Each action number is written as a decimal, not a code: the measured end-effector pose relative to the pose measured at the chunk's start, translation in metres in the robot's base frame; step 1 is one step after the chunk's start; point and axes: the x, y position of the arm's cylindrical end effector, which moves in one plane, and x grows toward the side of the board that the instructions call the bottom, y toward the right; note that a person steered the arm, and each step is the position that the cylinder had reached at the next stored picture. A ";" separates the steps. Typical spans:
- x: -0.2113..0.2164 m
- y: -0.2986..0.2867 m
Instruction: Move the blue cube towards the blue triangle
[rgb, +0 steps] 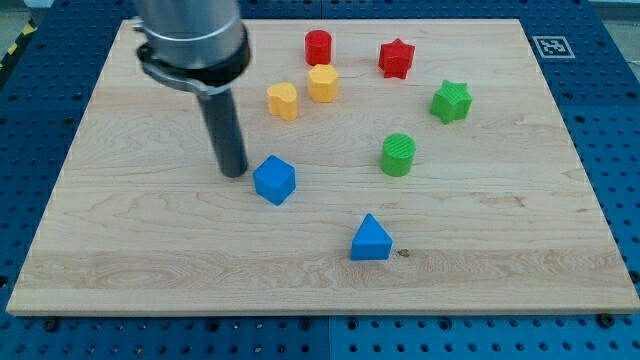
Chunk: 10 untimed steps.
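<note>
Nearest on the desk (120, 270): blue triangle (371, 240), well apart from blue cube (274, 180), up and to its left. Tip (234, 172) parked just left of the cube, not quite touching. No fingers on this rod. Most of the push towards the triangle yet to do.

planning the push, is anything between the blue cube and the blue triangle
Nothing visible. The board between the blue cube and the blue triangle is bare wood. My tip sits just to the view's left of the cube; the green cylinder stands off the line.
</note>
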 end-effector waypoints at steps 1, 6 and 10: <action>0.005 0.003; 0.038 0.053; 0.044 0.080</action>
